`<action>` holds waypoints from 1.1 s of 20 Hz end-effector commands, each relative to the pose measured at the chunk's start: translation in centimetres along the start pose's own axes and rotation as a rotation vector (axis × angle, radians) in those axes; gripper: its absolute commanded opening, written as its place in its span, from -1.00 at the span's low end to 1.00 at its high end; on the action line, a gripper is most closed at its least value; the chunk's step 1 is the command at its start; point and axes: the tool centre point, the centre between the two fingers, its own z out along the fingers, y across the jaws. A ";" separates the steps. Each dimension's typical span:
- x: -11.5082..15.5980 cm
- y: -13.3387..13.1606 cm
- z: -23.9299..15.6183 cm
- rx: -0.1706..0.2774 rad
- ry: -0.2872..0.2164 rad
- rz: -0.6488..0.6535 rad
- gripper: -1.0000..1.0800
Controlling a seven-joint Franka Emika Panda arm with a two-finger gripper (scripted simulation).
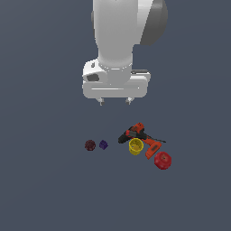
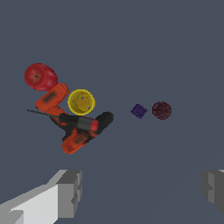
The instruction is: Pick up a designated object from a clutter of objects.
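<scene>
A: What's nearest?
B: The gripper (image 2: 140, 192), jaws spread, holding nothing.

A: And the maroon ball (image 2: 161, 110)?
B: Beyond, at the purple cube's (image 2: 139, 110) three o'clock in the wrist view. Probably light, rigid, faceted; pinch across its middle.

The arm (image 1: 122, 40) is running off the top edge of the exterior view, so only its lower links are showing. In the wrist view, the gripper (image 2: 142, 192) is being cropped by the frame: one of its fingers (image 2: 65, 192) is running out at the bottom corner, the other at the side edge. The screwdriver is overlapping the power drill (image 1: 140, 137), hiding part of its body. The maroon ball (image 1: 90, 145) is appearing large enough for its surface texture to be resolved.
</scene>
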 end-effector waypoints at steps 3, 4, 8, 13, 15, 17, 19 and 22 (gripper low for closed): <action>0.0 -0.1 0.1 -0.002 -0.002 -0.003 0.92; -0.1 -0.2 0.1 -0.005 -0.004 -0.007 0.92; -0.4 -1.0 0.6 -0.025 -0.019 -0.032 0.92; -0.6 -1.5 0.8 -0.035 -0.026 -0.038 0.92; -0.5 -1.4 0.8 -0.034 -0.025 -0.038 0.92; -0.4 -1.3 0.9 -0.033 -0.024 -0.043 0.92; -0.3 -1.2 1.1 -0.032 -0.024 -0.054 0.92; 0.0 -0.9 1.5 -0.031 -0.023 -0.077 0.92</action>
